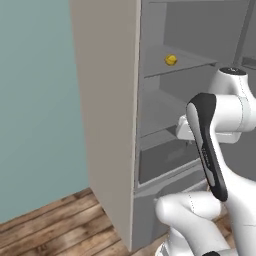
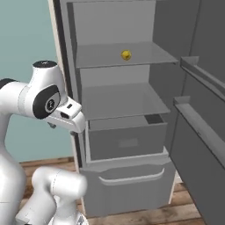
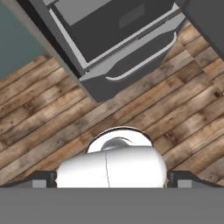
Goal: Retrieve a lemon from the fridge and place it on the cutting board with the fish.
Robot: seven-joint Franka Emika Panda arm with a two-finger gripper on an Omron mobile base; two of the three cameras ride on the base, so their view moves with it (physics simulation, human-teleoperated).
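On the upper shelf (image 2: 118,56) of the open fridge (image 2: 123,110) sits the lemon (image 2: 126,55), small and yellow, alone toward the middle of the shelf and set back from its front lip; the left base view shows it too (image 1: 171,60), just past the beige side panel (image 1: 107,115). Gripper (image 3: 112,181) is down at about the level of the pull-out drawer (image 2: 125,140), outside the cabinet on the hinge-free side, and it points at the wooden floor (image 3: 52,113), not into the fridge: the hand view looks down on the planks and on the bottom freezer drawer (image 3: 127,57) with its curved handle. So the lemon lies well above the hand and deeper in, up and forward and a little to the robot's right. Being round, the fruit offers no long axis to line up with. Fingertips (image 3: 41,178) stand at the two far edges of the hand view, fully apart, nothing between them and nothing touched. My reading: the reach has not begun; the wrist must lift past two shelf levels and tip to the horizontal before going in. Fridge door (image 2: 202,145) stands swung wide on the right, clear of that path. Cutting board and fish are not yet in play.
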